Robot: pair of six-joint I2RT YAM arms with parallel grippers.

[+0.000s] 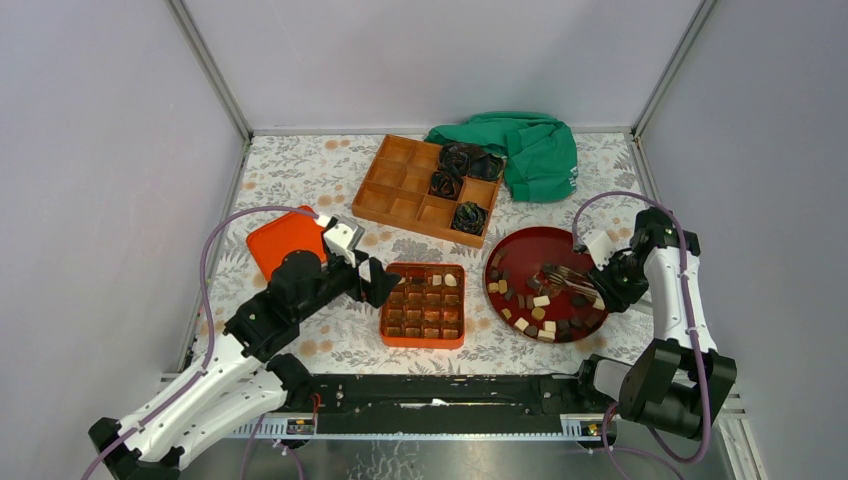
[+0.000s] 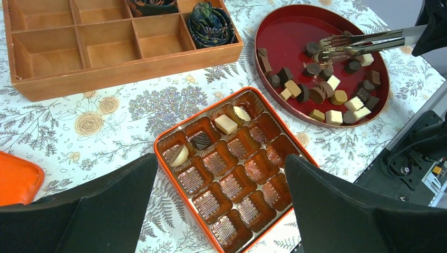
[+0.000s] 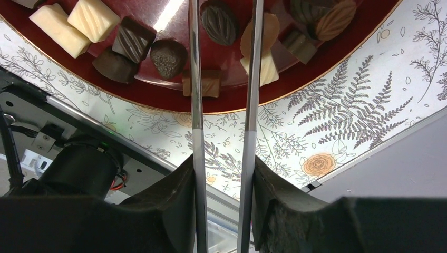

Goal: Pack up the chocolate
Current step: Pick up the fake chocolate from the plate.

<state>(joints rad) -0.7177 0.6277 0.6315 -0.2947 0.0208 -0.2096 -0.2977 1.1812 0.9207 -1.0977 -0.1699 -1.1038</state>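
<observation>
Chocolate pieces [image 1: 540, 305], dark, tan and cream, lie scattered on a round red plate [image 1: 525, 250] at the right. An orange box [image 1: 383, 312] with a gold cell insert holds a few pieces [image 2: 225, 124] in its far cells. My left gripper [image 1: 385, 283] is open and empty, its jaws wide apart over the box's far left corner. My right gripper [image 1: 605, 285] is shut on metal tongs [image 1: 565, 272]. The tongs [image 2: 363, 42] reach over the plate [image 2: 295, 31] with their tips among the dark pieces. In the right wrist view the tong arms [image 3: 195, 105] run up between my fingers [image 3: 222, 163] over chocolates [image 3: 132, 45].
A wooden compartment tray [image 1: 400, 180] with black crinkled rosettes [image 1: 468, 215] stands at the back centre. A green cloth [image 1: 535, 150] lies behind the plate. The orange lid [image 1: 285, 240] lies left of my left arm. A black rail [image 1: 450, 390] runs along the near edge.
</observation>
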